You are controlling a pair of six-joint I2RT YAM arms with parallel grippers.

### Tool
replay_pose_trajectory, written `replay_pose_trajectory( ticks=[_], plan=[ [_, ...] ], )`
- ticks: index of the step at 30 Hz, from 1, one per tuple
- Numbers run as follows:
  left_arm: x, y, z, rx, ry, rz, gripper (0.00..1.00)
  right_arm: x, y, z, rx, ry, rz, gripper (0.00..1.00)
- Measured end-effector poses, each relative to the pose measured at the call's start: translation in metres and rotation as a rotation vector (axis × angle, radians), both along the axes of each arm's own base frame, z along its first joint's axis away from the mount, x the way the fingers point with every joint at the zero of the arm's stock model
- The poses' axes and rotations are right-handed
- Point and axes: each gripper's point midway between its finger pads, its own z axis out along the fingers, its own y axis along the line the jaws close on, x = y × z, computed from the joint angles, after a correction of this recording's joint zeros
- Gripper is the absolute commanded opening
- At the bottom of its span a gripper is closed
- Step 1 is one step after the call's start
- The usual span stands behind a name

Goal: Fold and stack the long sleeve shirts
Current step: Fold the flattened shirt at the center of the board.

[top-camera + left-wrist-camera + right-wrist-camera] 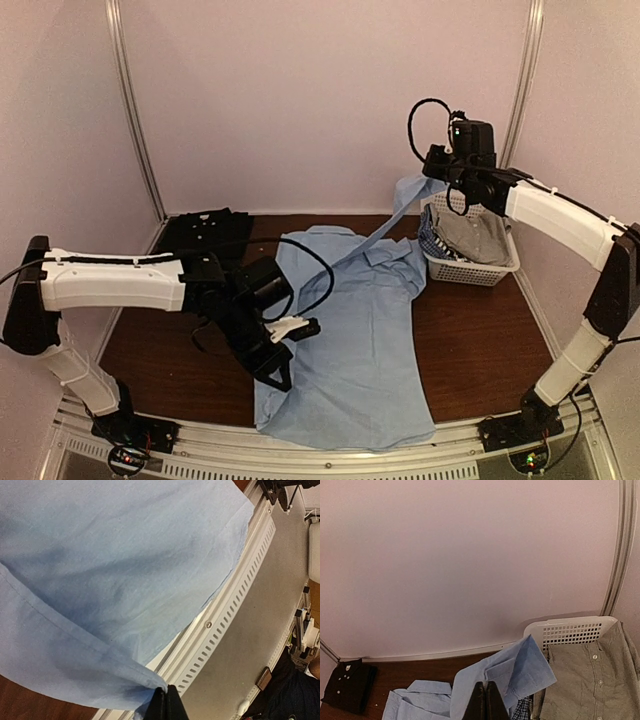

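A light blue long sleeve shirt (360, 330) lies spread across the middle of the table, its lower hem hanging over the front edge. My left gripper (283, 380) is shut on the shirt's lower left edge; in the left wrist view the cloth (115, 570) drapes away from the pinched gripper (167, 690). My right gripper (430, 178) is raised at the back right, shut on the shirt's sleeve cuff (520, 672), which stretches up from the table to the gripper (485, 686). A folded black long sleeve shirt (205, 232) lies at the back left, also seen as the black shirt (347, 685).
A white lattice basket (470, 270) stands at the back right under the right arm, holding a grey shirt (475, 238) and a checked cloth. A slotted metal rail (225, 615) runs along the table's front edge. Pale walls enclose the back and sides.
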Motion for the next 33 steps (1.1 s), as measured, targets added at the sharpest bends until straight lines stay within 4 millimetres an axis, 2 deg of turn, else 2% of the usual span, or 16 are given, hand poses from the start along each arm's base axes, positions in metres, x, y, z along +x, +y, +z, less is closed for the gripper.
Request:
replay_pose_trajectory(
  ticks=[2,3,4,5,6,9,13,15,17,19,21,24,29,33],
  plan=[
    [-0.002,-0.003,-0.003,-0.008,0.016,-0.019,0.05,-0.001,0.0,-0.004,-0.003,0.006,0.001,0.0],
    [-0.003,-0.003,-0.005,-0.006,0.021,-0.025,0.14,-0.001,0.0,-0.004,-0.004,0.008,0.001,0.0],
    [-0.004,-0.003,-0.008,-0.002,0.026,-0.028,0.33,-0.001,0.0,-0.005,-0.004,0.009,0.002,0.0],
    [-0.004,-0.003,-0.01,0.002,0.029,-0.032,0.45,0.0,0.0,-0.005,-0.003,0.01,0.005,0.0],
    [-0.005,-0.002,-0.012,0.006,0.034,-0.032,0.49,0.0,0.001,-0.005,-0.001,0.008,0.01,0.0],
    [-0.004,-0.003,-0.012,0.006,0.038,-0.021,0.55,0.0,0.007,-0.011,0.005,0.012,0.043,0.0],
    [0.013,-0.008,0.001,-0.049,0.022,0.049,0.53,-0.003,0.02,-0.03,0.006,0.05,0.121,0.0],
    [0.038,-0.008,0.014,-0.088,-0.005,0.121,0.49,-0.004,0.027,-0.034,0.011,0.06,0.163,0.0],
    [0.077,-0.003,0.028,-0.126,-0.056,0.227,0.48,-0.006,0.036,-0.033,0.02,0.058,0.209,0.0],
    [0.109,0.0,0.033,-0.146,-0.104,0.306,0.47,-0.008,0.045,-0.031,0.031,0.051,0.248,0.0],
    [0.137,0.002,0.03,-0.152,-0.132,0.363,0.46,-0.011,0.055,-0.029,0.042,0.046,0.294,0.0],
    [0.171,-0.001,0.002,-0.125,-0.135,0.419,0.44,-0.017,0.072,-0.028,0.049,0.041,0.366,0.0],
    [0.223,0.004,-0.061,-0.036,-0.116,0.507,0.42,-0.03,0.106,-0.033,0.05,0.051,0.501,0.0],
    [0.261,0.022,-0.083,-0.018,-0.118,0.589,0.42,-0.048,0.137,-0.042,0.039,0.058,0.619,0.0]
  ],
)
